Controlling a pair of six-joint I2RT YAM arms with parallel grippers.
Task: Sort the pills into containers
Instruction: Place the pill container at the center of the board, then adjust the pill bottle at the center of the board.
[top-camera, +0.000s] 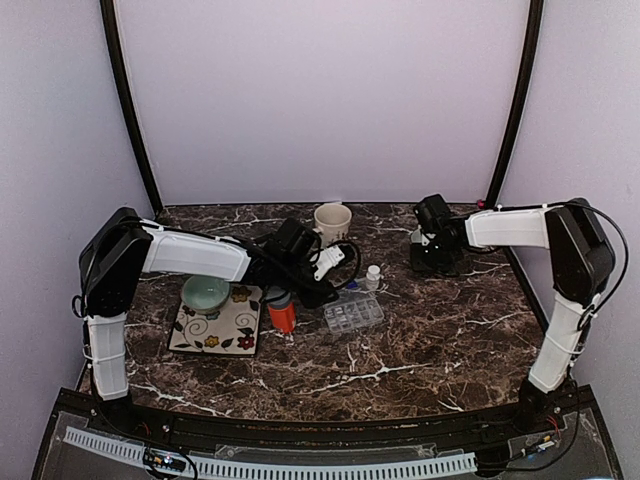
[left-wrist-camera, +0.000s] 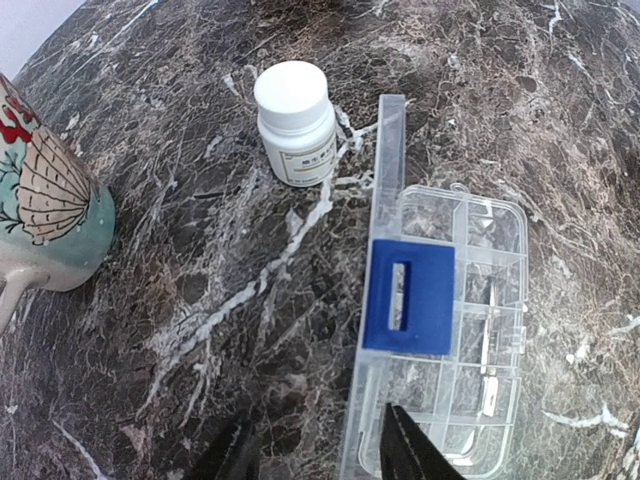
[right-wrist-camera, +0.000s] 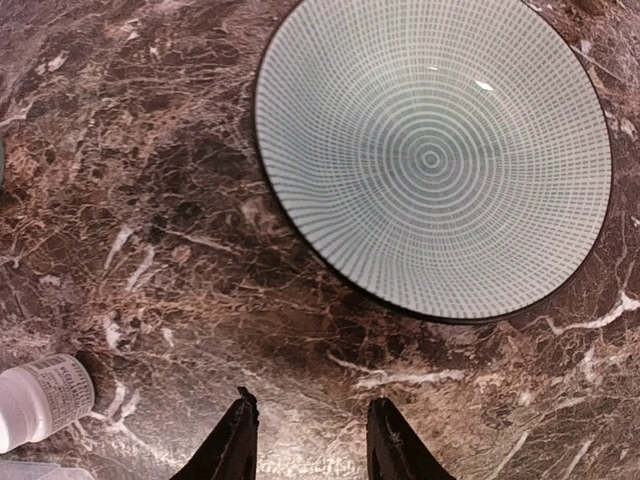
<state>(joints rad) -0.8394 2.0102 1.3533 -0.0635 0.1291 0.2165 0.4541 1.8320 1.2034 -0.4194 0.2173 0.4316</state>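
left hand (left-wrist-camera: 318, 432) and right hand (right-wrist-camera: 312, 402) gape empty above dark veined marble table (top-camera: 450, 345), pale walls (top-camera: 320, 100) around.

The bottle (top-camera: 373, 276) stands just behind the organiser box (top-camera: 330, 315) (mug (top-camera: 332, 222) farther back).

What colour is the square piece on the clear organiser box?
The square piece is blue; the left wrist view shows it best.

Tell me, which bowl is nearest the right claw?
The pale round bowl with fine ring lines, just ahead of the right claw. The glossy green bowl sits far off by the flowered tile.
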